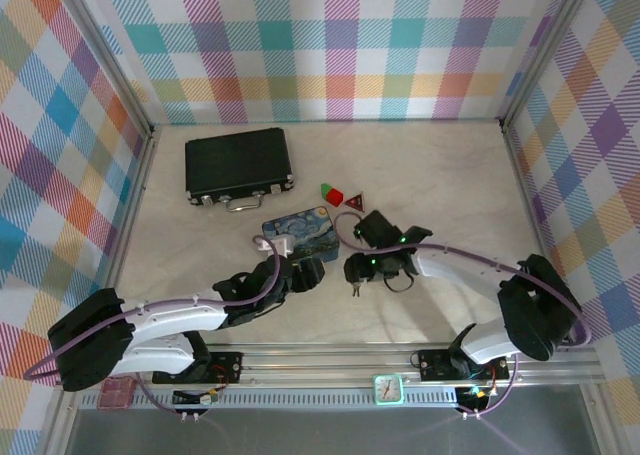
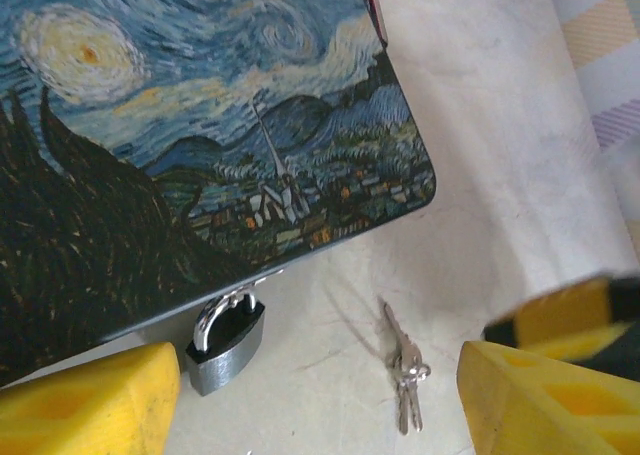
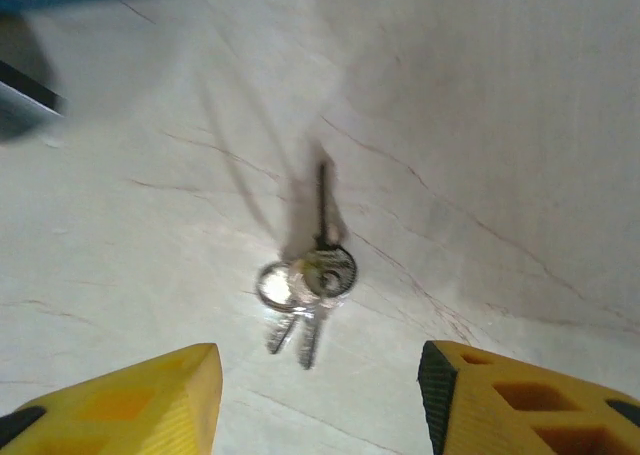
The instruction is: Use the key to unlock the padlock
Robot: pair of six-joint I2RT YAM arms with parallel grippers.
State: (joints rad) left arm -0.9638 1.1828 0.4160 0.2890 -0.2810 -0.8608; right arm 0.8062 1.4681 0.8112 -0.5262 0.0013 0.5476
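The padlock, small with a grey body and a silver shackle, hangs shut from the hasp on the near edge of the blue swirl-painted box. The key is one of a small silvery bunch on a ring, lying flat on the table to the padlock's right. My left gripper is open, low over the table, with the padlock by its left finger. My right gripper is open just short of the key, holding nothing. From above, the key is at my right gripper's fingers, and my left gripper is off to the left.
A black case with a silver handle lies at the back left. Red and green blocks and a dark red triangle sit behind the box. Checked walls close three sides.
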